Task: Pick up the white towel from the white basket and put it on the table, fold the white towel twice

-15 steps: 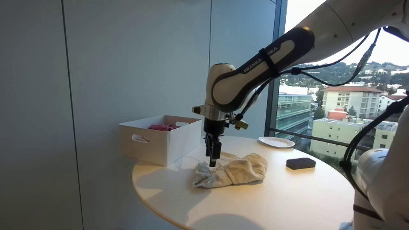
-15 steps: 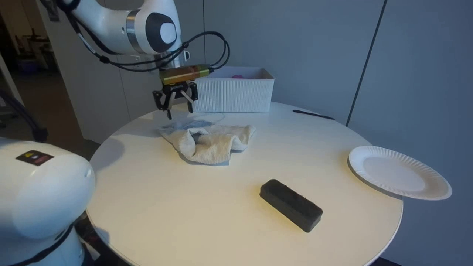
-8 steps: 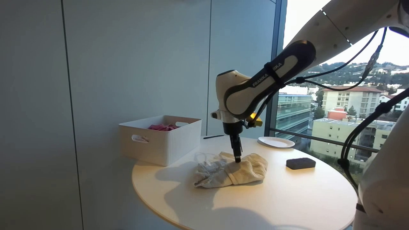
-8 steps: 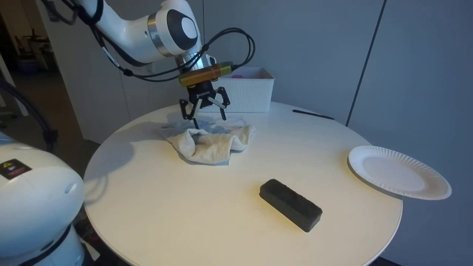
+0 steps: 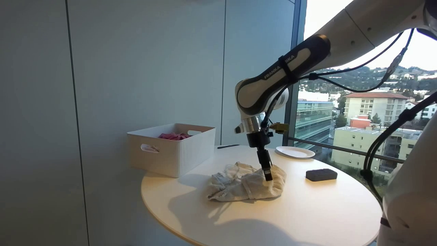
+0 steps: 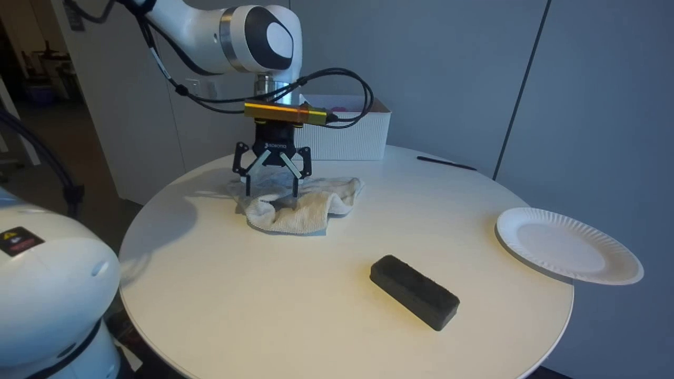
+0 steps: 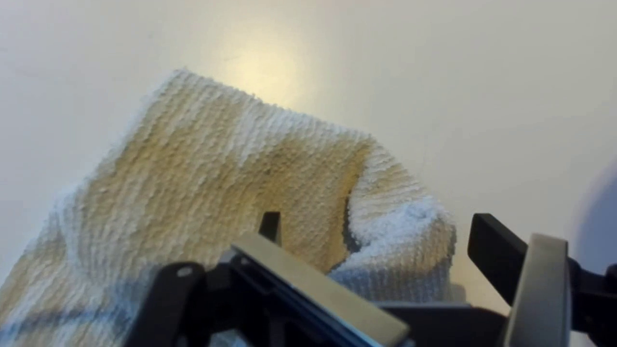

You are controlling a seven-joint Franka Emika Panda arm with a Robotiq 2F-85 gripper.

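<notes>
Round white tabletop (image 6: 253, 295) by a window (image 5: 362, 114), with the towel (image 6: 310, 210) in a crumpled heap on it. Should be light, floppy and not slippery, nothing to break. I'd pinch the raised fold (image 7: 400, 246); a flat bit would probably bunch up. End effector (image 6: 271, 193) is spread apart over it, can't tell if it's touching. Basket (image 5: 153, 157) with pink cloth (image 5: 173, 136) is nearby, black block (image 6: 415, 292) and plate (image 6: 563, 247) well apart, so I doubt anything blocks the grab.

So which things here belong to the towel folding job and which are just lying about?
For the job:
white towel, crumpled on the table
white basket
tool, open

Just lying about:
pink cloth, inside the white basket
white plate
dark block
thin black stick
</notes>
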